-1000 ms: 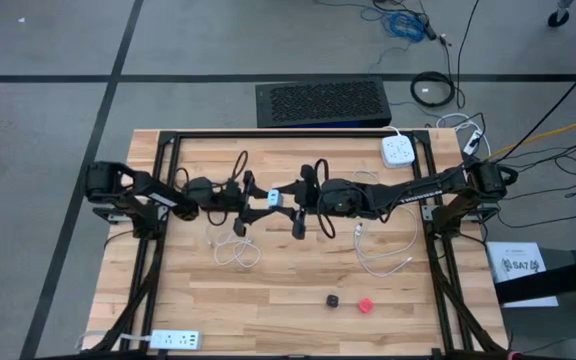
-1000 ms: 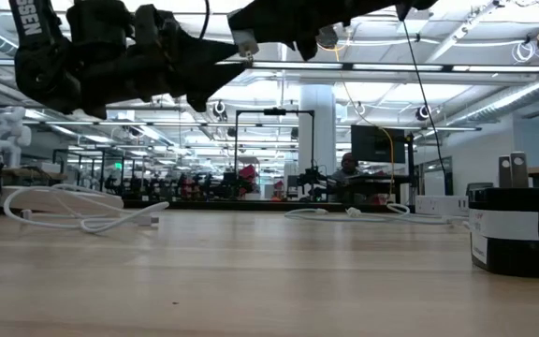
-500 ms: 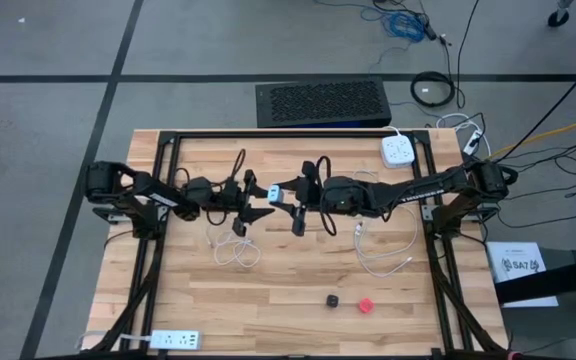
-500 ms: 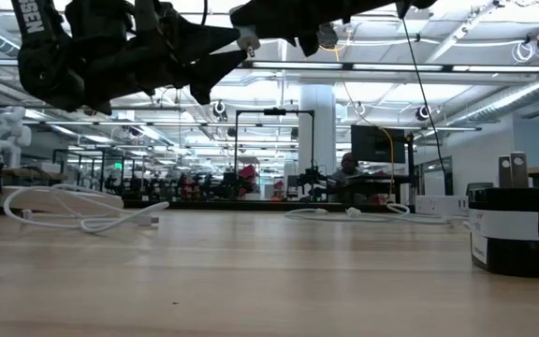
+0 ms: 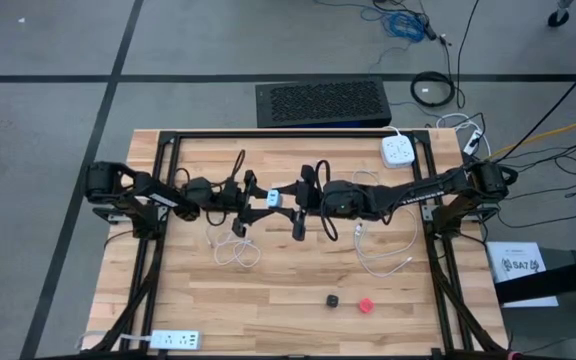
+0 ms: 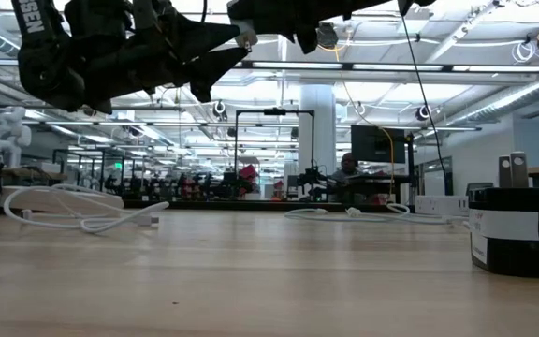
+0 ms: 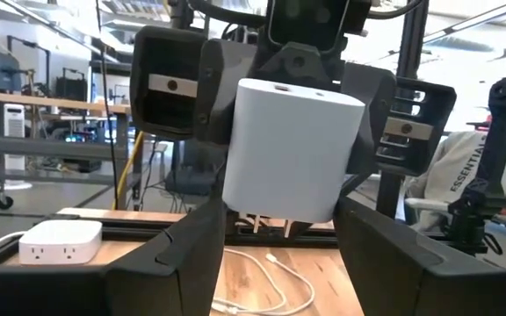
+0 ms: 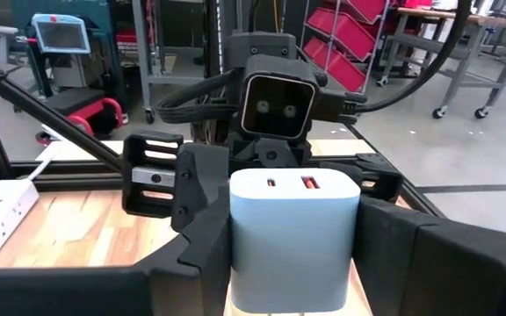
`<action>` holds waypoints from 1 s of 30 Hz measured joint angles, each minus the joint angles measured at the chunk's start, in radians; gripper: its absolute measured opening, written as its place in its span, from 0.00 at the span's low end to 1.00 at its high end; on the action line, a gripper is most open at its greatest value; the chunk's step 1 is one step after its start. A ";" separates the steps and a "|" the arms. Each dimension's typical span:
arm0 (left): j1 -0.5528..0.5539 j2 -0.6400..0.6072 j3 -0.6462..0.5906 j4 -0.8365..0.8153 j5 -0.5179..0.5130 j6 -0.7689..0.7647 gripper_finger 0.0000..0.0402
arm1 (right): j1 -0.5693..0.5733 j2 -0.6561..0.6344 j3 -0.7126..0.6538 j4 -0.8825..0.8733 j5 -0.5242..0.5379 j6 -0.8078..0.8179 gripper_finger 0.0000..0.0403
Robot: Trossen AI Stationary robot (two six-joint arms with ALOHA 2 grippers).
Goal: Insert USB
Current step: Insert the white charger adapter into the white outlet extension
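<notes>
A white USB charger block (image 8: 293, 237), two ports in its top face, hangs high over the table's middle (image 5: 272, 198) with my right gripper (image 8: 292, 211) shut on it. My left gripper (image 7: 275, 263) faces it from the table's left, open. In the left wrist view its two fingers stand on either side of the block and below it, touching nothing. In the low view the block (image 6: 244, 36) shows at the top, between the two arms. White USB cables (image 5: 236, 250) (image 5: 380, 258) lie loose on the wood below. My right gripper pinches the charger's two side faces (image 8: 235, 241) between its two fingers (image 8: 198, 233). The fingers come about level from the table's right. The block is lifted clear of the table and stands upright, port face (image 8: 292, 183) up and prongs (image 7: 262, 224) down.
A white power strip (image 5: 398, 151) lies at the far right of the table, another (image 5: 174, 339) at the near left corner. A small black thing (image 5: 333, 299) and a small red one (image 5: 365, 305) sit near the front. A black cylinder (image 6: 518, 234) stands at the low view's right.
My left gripper has tipped its fingers a little upward toward the charger. The right gripper and the block have kept their place.
</notes>
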 joint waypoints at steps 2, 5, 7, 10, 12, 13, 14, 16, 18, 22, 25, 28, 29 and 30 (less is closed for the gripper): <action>0.000 0.000 0.000 0.009 0.017 0.000 0.54 | 0.002 0.000 0.000 0.000 -0.001 0.000 0.39; -0.002 0.000 0.000 0.025 0.027 -0.007 0.53 | 0.003 0.000 0.000 -0.003 -0.006 0.007 0.39; -0.002 0.000 0.000 0.025 0.027 -0.008 0.54 | 0.003 0.000 0.000 -0.006 -0.006 0.008 0.39; -0.002 0.000 0.000 0.018 0.027 -0.008 0.53 | 0.003 0.000 0.000 -0.010 -0.006 0.008 0.39; -0.002 0.000 0.000 0.016 0.033 -0.008 0.53 | 0.003 0.000 0.000 -0.015 -0.006 0.008 0.39; -0.002 0.000 0.000 0.016 0.044 -0.009 0.53 | 0.003 0.000 0.000 -0.017 -0.006 0.008 0.39; -0.002 0.000 0.000 0.016 0.047 -0.012 0.53 | 0.003 0.000 0.000 -0.021 -0.004 0.008 0.39; -0.002 0.000 0.000 0.015 0.043 -0.032 0.53 | 0.003 0.000 0.000 -0.025 -0.003 0.008 0.39; -0.002 -0.001 0.000 0.016 0.039 -0.051 0.54 | 0.003 0.000 0.000 -0.025 -0.003 0.009 0.39; -0.002 -0.001 0.000 0.015 0.051 -0.051 0.53 | 0.002 0.001 0.000 -0.030 -0.002 0.009 0.39; -0.003 -0.002 0.000 0.007 0.038 -0.042 0.53 | 0.003 0.001 -0.002 -0.034 -0.002 0.009 0.39; -0.003 -0.002 0.001 0.008 0.036 -0.039 0.51 | 0.002 0.001 -0.002 -0.035 0.001 0.009 0.39; -0.003 -0.002 0.003 0.007 0.035 -0.050 0.51 | 0.002 0.001 -0.002 -0.037 0.001 0.009 0.39; -0.003 -0.002 0.007 0.008 0.035 -0.058 0.51 | 0.002 0.000 -0.002 -0.037 0.002 0.010 0.39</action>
